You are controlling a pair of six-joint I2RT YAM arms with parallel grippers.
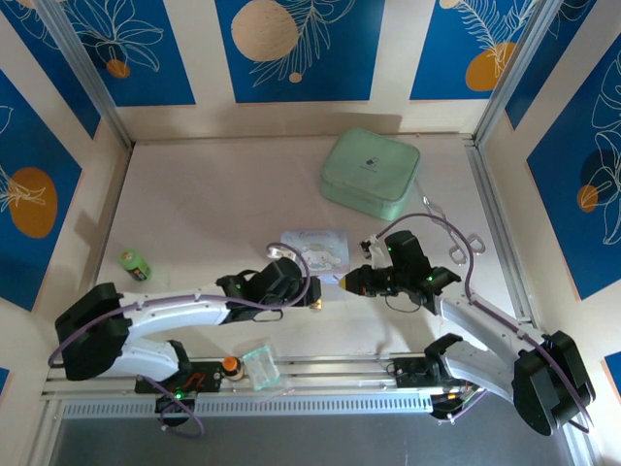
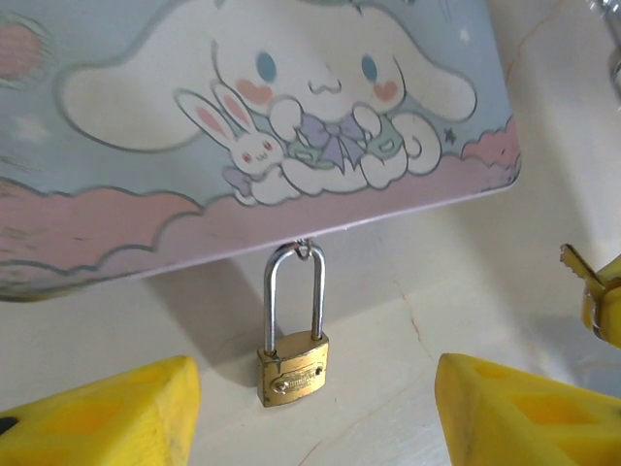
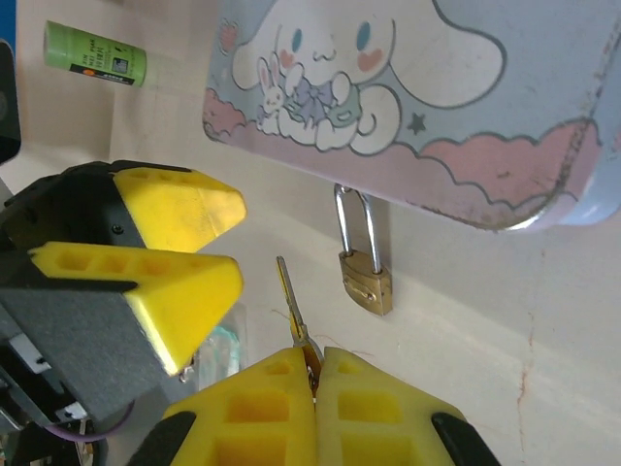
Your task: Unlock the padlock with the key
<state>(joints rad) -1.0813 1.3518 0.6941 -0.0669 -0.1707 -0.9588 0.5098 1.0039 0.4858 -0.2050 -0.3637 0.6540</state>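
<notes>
The padlock [image 2: 292,367] is found lying flat on the surface [image 2: 456,291] just near of the cartoon tin [image 2: 126,223]. Its shackle is hooked through the hasp on the tin's near edge and its brass body points toward the arms. The key [image 3: 289,296] is grasped by its bow in the right gripper [image 3: 315,367], whose jaws are clenched upon it. The blade projects ahead of the gripper and stands to the right of the padlock, apart from it. The left gripper [image 3: 238,241] is released and grasps nothing; it is held just near of the padlock with its fingers spread to either side. The step in hand is judged to be bringing the key to the keyhole. For this to be done well, the padlock body should first be steadied by the left gripper, closed across its side faces, so that it is not pushed along the surface. The blade should then be lined up with the body's long axis and brought in low and level from the near end. The keyhole is not made out in either wrist view and is presumed to lie on the body's near end face. The key's teeth and their orientation are too small to be told. From above, padlock and key are barely distinguishable between the two grippers.
</notes>
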